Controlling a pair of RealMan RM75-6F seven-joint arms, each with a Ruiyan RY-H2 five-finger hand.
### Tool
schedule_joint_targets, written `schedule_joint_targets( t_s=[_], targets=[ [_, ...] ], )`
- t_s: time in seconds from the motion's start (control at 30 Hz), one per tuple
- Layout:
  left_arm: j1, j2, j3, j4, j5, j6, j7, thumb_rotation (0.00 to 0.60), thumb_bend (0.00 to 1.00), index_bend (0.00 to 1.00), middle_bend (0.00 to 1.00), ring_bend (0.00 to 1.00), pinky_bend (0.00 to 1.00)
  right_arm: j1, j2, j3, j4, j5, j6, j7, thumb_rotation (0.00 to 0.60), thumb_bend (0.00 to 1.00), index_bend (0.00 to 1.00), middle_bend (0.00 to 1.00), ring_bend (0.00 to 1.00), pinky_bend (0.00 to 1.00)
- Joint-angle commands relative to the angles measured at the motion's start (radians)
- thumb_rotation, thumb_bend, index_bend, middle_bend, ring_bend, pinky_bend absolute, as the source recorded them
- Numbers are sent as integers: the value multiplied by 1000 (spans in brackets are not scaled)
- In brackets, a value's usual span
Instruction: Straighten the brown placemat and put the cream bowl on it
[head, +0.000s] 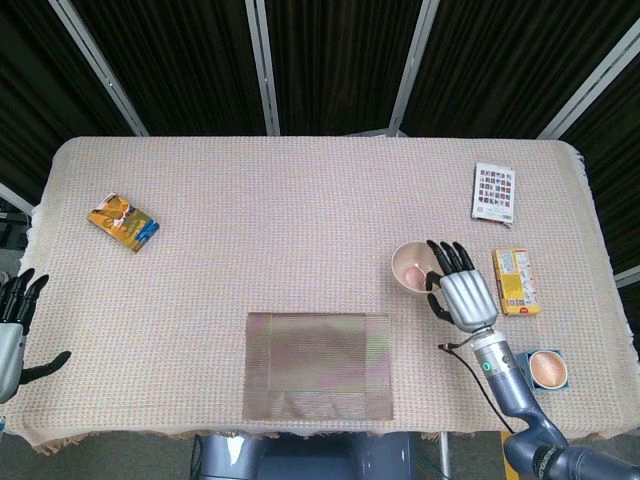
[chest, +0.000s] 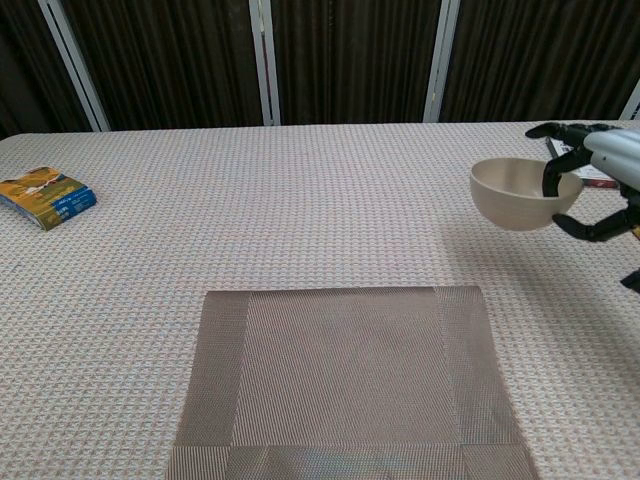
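Observation:
The brown placemat (head: 318, 366) (chest: 350, 378) lies square to the table's near edge, flat and bare. My right hand (head: 460, 290) (chest: 600, 165) holds the cream bowl (head: 413, 268) (chest: 512, 193) by its right rim, lifted off the cloth to the right of the mat and beyond it. The bowl hangs upright with a pinkish spot inside. My left hand (head: 12, 325) stays at the table's left edge, fingers spread and empty; the chest view does not show it.
A yellow-blue packet (head: 123, 222) (chest: 46, 196) lies far left. A patterned booklet (head: 494, 192) (chest: 590, 160) sits at the back right, a yellow box (head: 516, 281) just right of my hand, and a small blue-based cup (head: 545, 369) near the right front.

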Motion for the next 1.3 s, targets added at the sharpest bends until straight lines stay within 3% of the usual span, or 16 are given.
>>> schedule_joint_targets(
  t_s=[0.03, 0.17, 0.3, 0.53, 0.57, 0.6, 0.63, 0.67, 0.7, 0.73, 0.83, 1.0, 1.17, 1.3],
  targets=[
    [-4, -2, -3, 3, -10, -6, 3, 600, 0, 0, 0, 0, 0, 39, -4, 54, 60, 60, -40, -2, 600, 507, 792, 0, 0, 0],
    [-12, -12, -12, 8, -36, -17, 17, 600, 0, 0, 0, 0, 0, 98, -42, 109, 201, 170, -139, -10, 600, 503, 792, 0, 0, 0],
    [-19, -22, -18, 17, -62, -29, 34, 600, 0, 0, 0, 0, 0, 136, -94, 132, 346, 263, -228, -11, 600, 500, 790, 0, 0, 0],
    [-26, -36, -24, 26, -88, -33, 59, 600, 0, 0, 0, 0, 0, 191, -197, 133, 603, 330, -325, 19, 600, 496, 775, 0, 0, 0],
    [-26, -38, -24, 27, -91, -32, 63, 600, 0, 0, 0, 0, 0, 197, -211, 132, 639, 334, -337, 31, 600, 472, 709, 0, 0, 0],
    [-27, -39, -25, 27, -93, -32, 65, 600, 0, 0, 0, 0, 0, 200, -219, 132, 658, 336, -343, 40, 600, 394, 494, 0, 0, 0],
    [-27, -41, -25, 28, -97, -33, 67, 600, 0, 0, 0, 0, 0, 203, -229, 129, 682, 335, -350, 55, 600, 335, 376, 0, 0, 0],
    [-28, -43, -26, 29, -99, -34, 70, 600, 0, 0, 0, 0, 0, 203, -233, 125, 693, 331, -355, 66, 600, 195, 152, 0, 0, 0],
    [-30, -45, -26, 30, -102, -35, 73, 600, 0, 0, 0, 0, 0, 202, -235, 117, 706, 323, -361, 83, 600, 79, 9, 0, 0, 0],
    [-31, -47, -25, 31, -103, -37, 76, 600, 0, 0, 0, 0, 0, 201, -235, 112, 709, 320, -368, 92, 600, 41, 0, 0, 0, 0],
    [-33, -51, -23, 31, -102, -39, 82, 600, 0, 0, 0, 0, 0, 197, -213, 100, 691, 303, -376, 120, 600, 0, 0, 0, 0, 0],
    [-33, -49, -21, 26, -90, -32, 76, 600, 0, 0, 0, 0, 0, 158, -131, 79, 577, 251, -281, 146, 600, 0, 0, 0, 0, 0],
    [-42, -45, -11, 35, -36, -35, 50, 600, 0, 0, 0, 0, 0, 83, 12, 59, 372, 190, -143, 164, 600, 0, 0, 0, 0, 0],
    [-61, -49, 16, 61, 45, -61, 33, 600, 0, 0, 0, 0, 0, -2, 157, 40, 145, 144, -23, 173, 600, 0, 0, 0, 0, 0]
  ],
)
